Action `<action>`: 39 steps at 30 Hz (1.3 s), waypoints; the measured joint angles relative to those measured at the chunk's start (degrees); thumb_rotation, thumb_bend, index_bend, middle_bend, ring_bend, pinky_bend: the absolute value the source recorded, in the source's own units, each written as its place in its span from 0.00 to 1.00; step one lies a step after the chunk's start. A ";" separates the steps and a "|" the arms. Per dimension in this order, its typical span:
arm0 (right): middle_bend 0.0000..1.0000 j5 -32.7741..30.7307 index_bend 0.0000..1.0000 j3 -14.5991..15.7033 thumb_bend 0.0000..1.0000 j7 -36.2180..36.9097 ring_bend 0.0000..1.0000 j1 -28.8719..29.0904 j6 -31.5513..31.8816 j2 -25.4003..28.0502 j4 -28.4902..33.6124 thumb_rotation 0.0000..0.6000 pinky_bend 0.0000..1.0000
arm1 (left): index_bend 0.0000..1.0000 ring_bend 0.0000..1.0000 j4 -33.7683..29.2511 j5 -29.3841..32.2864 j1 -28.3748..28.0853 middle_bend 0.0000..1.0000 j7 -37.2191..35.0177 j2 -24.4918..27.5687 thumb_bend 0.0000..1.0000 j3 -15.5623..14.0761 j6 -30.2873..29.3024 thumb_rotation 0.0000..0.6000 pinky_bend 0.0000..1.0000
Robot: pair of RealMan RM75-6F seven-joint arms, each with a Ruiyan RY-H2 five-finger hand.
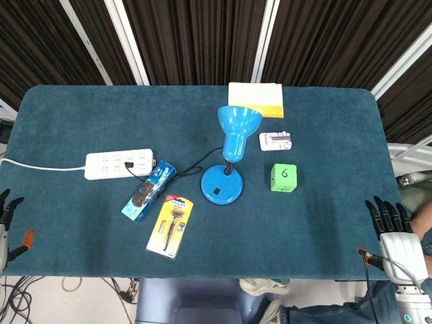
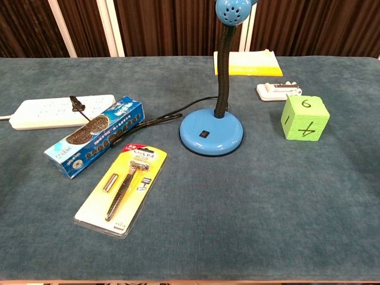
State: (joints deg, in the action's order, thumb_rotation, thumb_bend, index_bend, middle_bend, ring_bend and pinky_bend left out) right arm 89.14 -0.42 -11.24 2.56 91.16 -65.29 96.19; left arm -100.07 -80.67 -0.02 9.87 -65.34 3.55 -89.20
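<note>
A blue desk lamp [image 1: 228, 162] [image 2: 214, 127] stands mid-table, its cord plugged into a white power strip [image 1: 119, 164] [image 2: 56, 111]. A blue cookie box [image 1: 149, 190] [image 2: 95, 136] lies left of the lamp, with a razor in a yellow pack [image 1: 171, 225] [image 2: 123, 189] in front of it. A green numbered cube [image 1: 283, 177] [image 2: 304, 118] sits right of the lamp. My left hand [image 1: 8, 226] hangs off the table's left front edge, fingers apart, holding nothing. My right hand [image 1: 397, 233] is past the right front corner, fingers spread and empty. Neither hand shows in the chest view.
A yellow and white pad [image 1: 256, 100] [image 2: 248, 63] lies at the table's far edge. A small white device [image 1: 276, 142] [image 2: 279, 90] sits in front of it. The teal table cloth [image 1: 324, 223] is bare near my right hand. Cables lie on the floor below.
</note>
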 measured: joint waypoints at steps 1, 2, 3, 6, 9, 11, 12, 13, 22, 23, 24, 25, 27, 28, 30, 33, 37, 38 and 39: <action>0.05 0.03 0.00 0.00 0.19 0.00 0.08 -0.02 -0.07 0.03 0.02 1.00 0.00 | 0.16 0.00 0.00 0.01 0.00 0.00 0.02 0.00 0.39 -0.01 0.03 1.00 0.00; 0.05 0.05 0.00 -0.01 0.19 -0.02 0.08 -0.04 -0.19 0.09 0.05 1.00 0.00 | 0.16 0.00 0.02 0.02 0.00 0.00 0.04 0.00 0.39 -0.01 0.03 1.00 0.00; 0.05 0.05 0.00 -0.01 0.19 -0.05 0.08 -0.05 -0.27 0.12 0.10 1.00 0.00 | 0.16 0.00 0.06 0.04 0.00 0.00 0.07 0.00 0.39 -0.02 0.04 1.00 0.00; 0.05 0.15 0.00 -0.07 0.19 -0.35 0.08 -0.12 -0.39 0.12 0.18 1.00 0.00 | 0.16 0.00 0.15 0.10 0.03 0.00 0.16 -0.02 0.39 0.00 0.00 1.00 0.00; 0.05 0.25 0.00 -0.17 0.19 -0.46 0.08 -0.19 -0.47 0.05 0.29 1.00 0.00 | 0.16 0.00 0.18 0.12 0.08 0.00 0.09 -0.02 0.39 0.08 -0.15 1.00 0.00; 0.05 0.25 0.00 -0.26 0.19 -0.45 0.08 -0.24 -0.49 0.04 0.35 1.00 0.00 | 0.16 0.00 0.17 0.14 0.07 0.00 -0.06 -0.02 0.39 0.16 -0.19 1.00 0.00; 0.05 0.20 0.00 -0.29 0.19 -0.39 0.08 -0.27 -0.53 0.05 0.38 1.00 0.00 | 0.16 0.00 0.18 0.13 0.06 0.00 -0.07 -0.03 0.39 0.16 -0.17 1.00 0.00; 0.05 0.15 0.00 -0.32 0.19 -0.30 0.08 -0.29 -0.57 0.07 0.43 1.00 0.00 | 0.16 0.00 0.21 0.13 0.06 0.00 -0.05 -0.04 0.39 0.12 -0.12 1.00 0.00; 0.05 0.54 0.00 -0.25 0.19 0.65 0.08 -0.47 -1.09 0.47 1.01 1.00 0.00 | 0.16 0.00 0.19 0.03 0.17 0.00 -0.07 -0.01 0.39 0.12 -0.32 1.00 0.00; 0.05 0.50 0.00 -0.23 0.19 0.74 0.08 -0.47 -1.26 0.50 1.07 1.00 0.00 | 0.16 0.00 0.20 0.05 0.16 0.00 -0.03 -0.02 0.39 0.11 -0.29 1.00 0.00; 0.05 0.49 0.00 -0.21 0.19 0.79 0.08 -0.46 -1.40 0.53 1.13 1.00 0.00 | 0.16 0.00 0.20 0.06 0.16 0.00 0.02 -0.03 0.39 0.10 -0.27 1.00 0.00; 0.05 0.50 0.00 -0.16 0.19 0.86 0.08 -0.46 -1.55 0.56 1.23 1.00 0.00 | 0.16 0.00 0.19 0.08 0.15 0.00 0.09 -0.05 0.39 0.09 -0.24 1.00 0.00; 0.05 0.67 0.00 0.03 0.19 1.17 0.08 -0.42 -1.94 0.63 1.57 1.00 0.02 | 0.16 0.00 0.18 0.09 0.15 0.00 0.19 -0.10 0.39 0.12 -0.27 1.00 0.00; 0.05 0.80 0.00 0.16 0.19 1.37 0.08 -0.39 -2.14 0.66 1.73 1.00 0.05 | 0.16 0.00 0.16 0.14 0.15 0.00 0.21 -0.12 0.39 0.13 -0.28 1.00 0.00; 0.05 1.09 0.00 0.46 0.19 1.81 0.10 -0.32 -2.65 0.71 2.17 1.00 0.12 | 0.16 0.00 0.09 0.22 0.17 0.00 0.19 -0.13 0.39 0.20 -0.33 1.00 0.00; 0.05 1.42 0.00 0.87 0.19 2.28 0.15 -0.13 -3.57 0.77 2.77 1.00 0.21 | 0.16 0.00 -0.03 0.40 0.18 0.00 0.10 -0.11 0.39 0.32 -0.36 1.00 0.00; 0.20 1.47 0.00 1.16 0.26 2.95 0.31 0.41 -5.23 0.99 4.06 1.00 0.31 | 0.16 0.00 -0.11 0.68 0.16 0.00 0.10 -0.08 0.39 0.42 -0.24 1.00 0.00; 0.25 1.43 0.00 1.15 0.30 2.92 0.35 0.79 -5.99 1.16 4.59 1.00 0.33 | 0.16 0.00 -0.15 0.69 0.15 0.00 0.10 -0.08 0.39 0.43 -0.23 1.00 0.00; 0.29 1.41 0.00 1.10 0.33 2.85 0.39 1.16 -6.66 1.31 5.06 1.00 0.36 | 0.16 0.00 -0.19 0.71 0.15 0.00 0.11 -0.09 0.39 0.43 -0.21 1.00 0.00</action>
State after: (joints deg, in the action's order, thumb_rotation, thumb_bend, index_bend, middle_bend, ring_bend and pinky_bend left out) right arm 90.55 0.68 -8.39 3.72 84.50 -63.98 101.25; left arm -100.25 -79.97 0.12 9.98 -65.43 3.99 -89.42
